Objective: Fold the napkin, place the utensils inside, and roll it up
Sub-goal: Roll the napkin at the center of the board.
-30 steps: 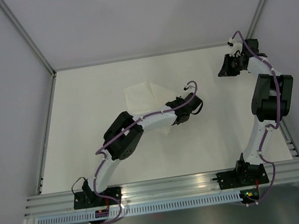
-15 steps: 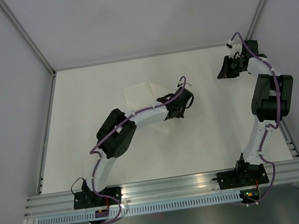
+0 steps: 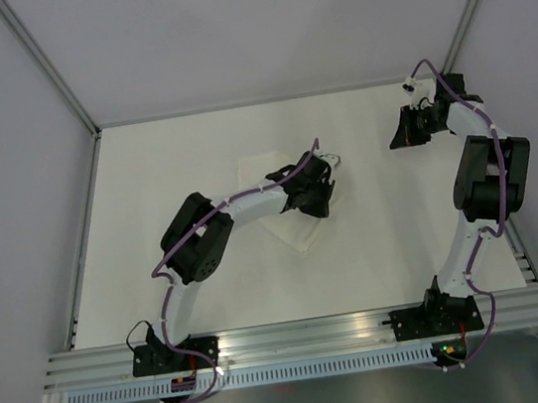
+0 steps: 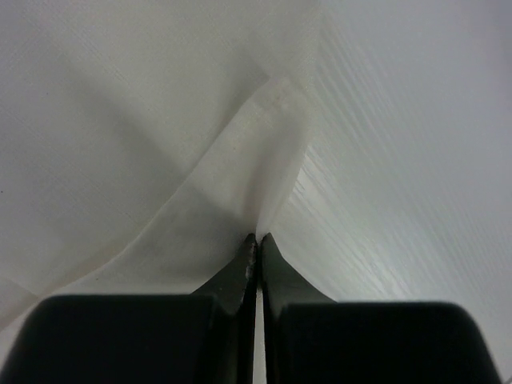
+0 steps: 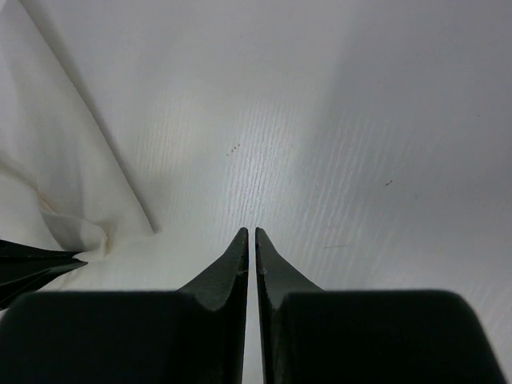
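Napkin [image 3: 256, 169] lies near the middle of the table [image 3: 158, 197], a little left of centre in the top view. The left arm [image 3: 239, 204] crosses over it, so I see only two parts: one white piece above the arm and one pointed piece below it, toward the lower right. The cloth is brighter than the tabletop.

I find the left gripper [image 4: 258, 238] at the right side of the napkin. In the left wrist view its fingers are pressed together, and they pinch a thin edge of the napkin right at the tips. From the pinch the cloth goes in a fold to the upper left of the frame, one layer over another. Bare table fills the right side.

I see the right gripper [image 5: 250, 232] in the upper right of the top view, near the far right corner of the table and well apart from the napkin. Its fingers are pressed together with only a thin slit, and they grip nothing; bare table is under the tips. At the left edge of the right wrist view there is a white creased fold [image 5: 72, 216] and under it a dark pointed shape [image 5: 32, 268]. These two are the napkin and the left gripper that holds it.
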Robot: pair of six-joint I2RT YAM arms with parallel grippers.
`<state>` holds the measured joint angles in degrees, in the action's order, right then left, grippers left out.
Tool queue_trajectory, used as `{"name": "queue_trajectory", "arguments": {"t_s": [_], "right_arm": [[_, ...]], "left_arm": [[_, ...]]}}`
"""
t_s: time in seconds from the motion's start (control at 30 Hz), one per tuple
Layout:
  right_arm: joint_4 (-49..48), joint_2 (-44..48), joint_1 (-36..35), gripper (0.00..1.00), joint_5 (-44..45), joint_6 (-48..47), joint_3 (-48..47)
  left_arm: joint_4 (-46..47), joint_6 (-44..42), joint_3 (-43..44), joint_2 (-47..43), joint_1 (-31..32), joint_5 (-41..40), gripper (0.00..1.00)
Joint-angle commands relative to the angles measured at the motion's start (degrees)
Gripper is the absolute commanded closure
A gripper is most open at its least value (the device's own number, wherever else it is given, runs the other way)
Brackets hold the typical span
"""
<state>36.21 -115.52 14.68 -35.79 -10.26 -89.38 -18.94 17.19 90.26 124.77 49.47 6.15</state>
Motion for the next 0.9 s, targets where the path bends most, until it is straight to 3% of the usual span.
{"name": "queue_trajectory", "arguments": {"t_s": [0.0, 0.13, 0.3, 0.63, 0.73, 0.87], "right_arm": [[3.77, 3.9, 0.0, 0.89, -2.27, -5.2, 0.17], [7.38, 6.35, -0.87, 0.88, -3.4, -12.57, 1.58], [11.6, 12.32, -1.41, 0.87, -6.3, -28.38, 6.93], [12.31, 28.94, -4.56, 0.68, -11.22, -57.48, 26.33], [9.24, 36.14, -6.85, 0.6, -11.85, -62.68, 33.45], [2.82, 44.84, -12.2, 0.55, -10.62, -62.42, 40.15]], "left_arm": [[-6.73, -1.28, -5.25, 0.74, 0.54, 11.15, 0.98], [-5.67, -2.33, -8.95, -1.54, 0.19, 15.28, 0.98], [-4.88, -4.62, -15.1, -3.92, -0.96, 22.93, 0.98], [-4.88, -8.22, -19.59, -5.24, -3.33, 31.72, 0.98], [-4.97, -8.14, -19.33, -5.07, -4.03, 33.3, 0.98], [-6.02, -7.79, -18.37, -4.89, -4.74, 34.54, 0.98]]}}
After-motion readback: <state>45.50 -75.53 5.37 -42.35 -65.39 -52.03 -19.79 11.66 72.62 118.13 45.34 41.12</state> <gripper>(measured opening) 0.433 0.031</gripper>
